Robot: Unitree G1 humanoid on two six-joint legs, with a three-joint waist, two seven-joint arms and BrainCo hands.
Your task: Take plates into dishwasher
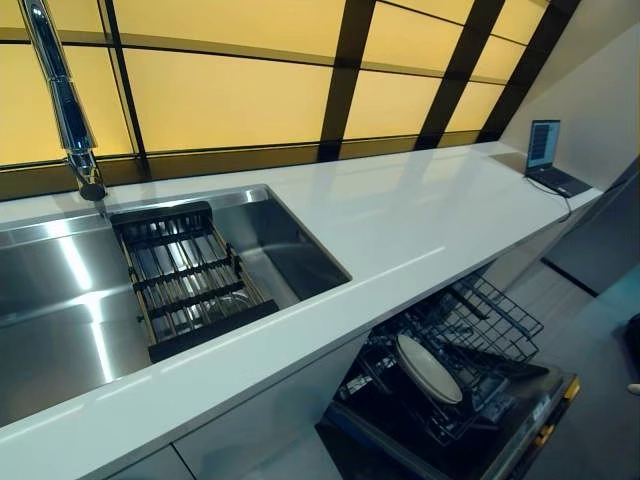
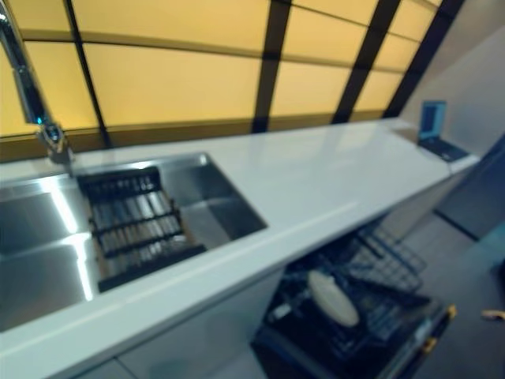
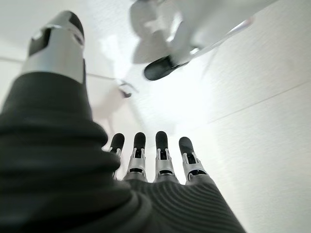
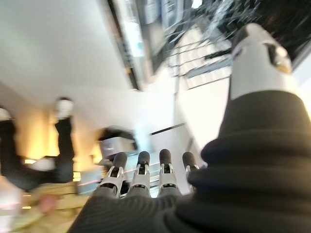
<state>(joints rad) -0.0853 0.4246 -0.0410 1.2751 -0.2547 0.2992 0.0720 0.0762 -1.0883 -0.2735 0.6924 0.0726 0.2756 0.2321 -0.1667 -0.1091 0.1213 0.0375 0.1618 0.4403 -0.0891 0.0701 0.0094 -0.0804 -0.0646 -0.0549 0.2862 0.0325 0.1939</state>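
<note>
One white plate (image 1: 429, 367) stands on edge in the lower rack (image 1: 470, 390) of the open dishwasher, below the white counter (image 1: 400, 215) at the right. It also shows in the right eye view (image 2: 332, 298). Neither hand shows in the eye views. My left hand (image 3: 155, 160) shows only in the left wrist view, fingers straight and holding nothing. My right hand (image 4: 146, 174) shows only in the right wrist view, fingers straight and holding nothing.
A steel sink (image 1: 60, 300) with a black drying rack (image 1: 185, 275) and a tall tap (image 1: 65, 110) sits at the left. A small laptop (image 1: 547, 155) stands at the counter's far right end. A person shows in the right wrist view (image 4: 29, 155).
</note>
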